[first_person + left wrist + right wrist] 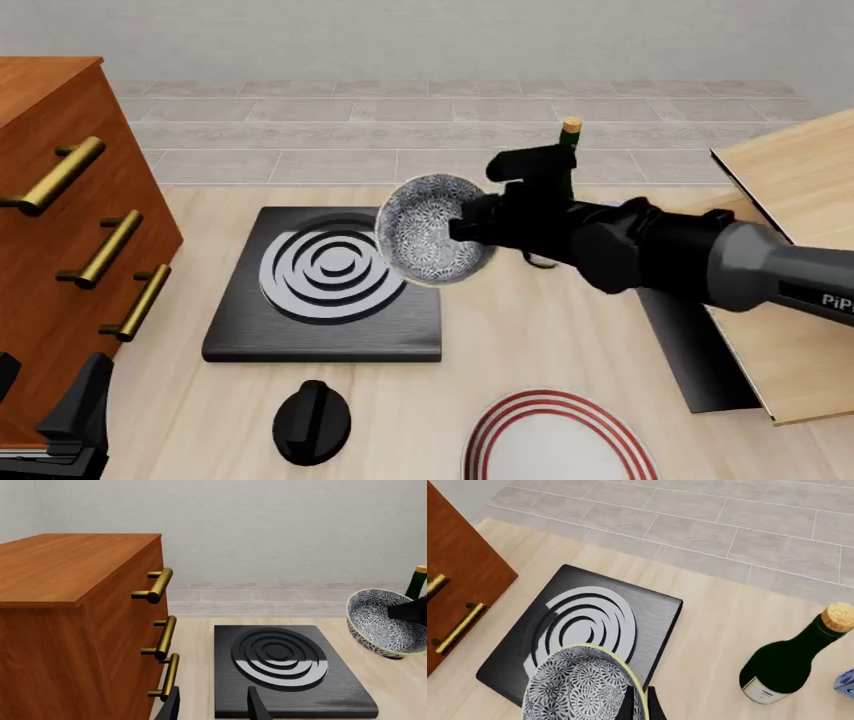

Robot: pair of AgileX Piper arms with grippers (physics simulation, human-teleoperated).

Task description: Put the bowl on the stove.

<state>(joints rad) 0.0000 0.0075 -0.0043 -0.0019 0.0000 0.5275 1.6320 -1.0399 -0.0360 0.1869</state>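
two fingers of my left pincer (pixel 213 705) poke up at the bottom of the left wrist view, spread apart with nothing between them. the stove (pixel 290 672) lies just ahead, its burner rings facing up, and the bowl (pixel 387 625) hangs tilted at the right edge of the frame, above the worktop (pixel 393 680) and beside the slab. the wooden cabinet (pixel 73 625) fills the left half; its brass handles (pixel 160 630) stick out toward the slab's near side, so i judge little room there.

in the front view, my right pincer (pixel 467 228) pinches the bowl by its rim at centre frame. the bowl is tipped, its patterned inside facing the camera, and it hovers over the right edge of the stove. to finish well i would carry it left until it sits over the rings, level it, lower it and only then let go. the black knob (pixel 311 422) and red-ringed plate (pixel 558 440) at the bottom are well apart from that path. a wooden board (pixel 787 260) sits at the right, behind the arm.

in the right wrist view, the bowl is at the bottom, over the near corner of the slab, with a finger tip (pixel 627 705) dark against its rim. the bottle (pixel 787 665) stands at lower right, well apart from the stove.
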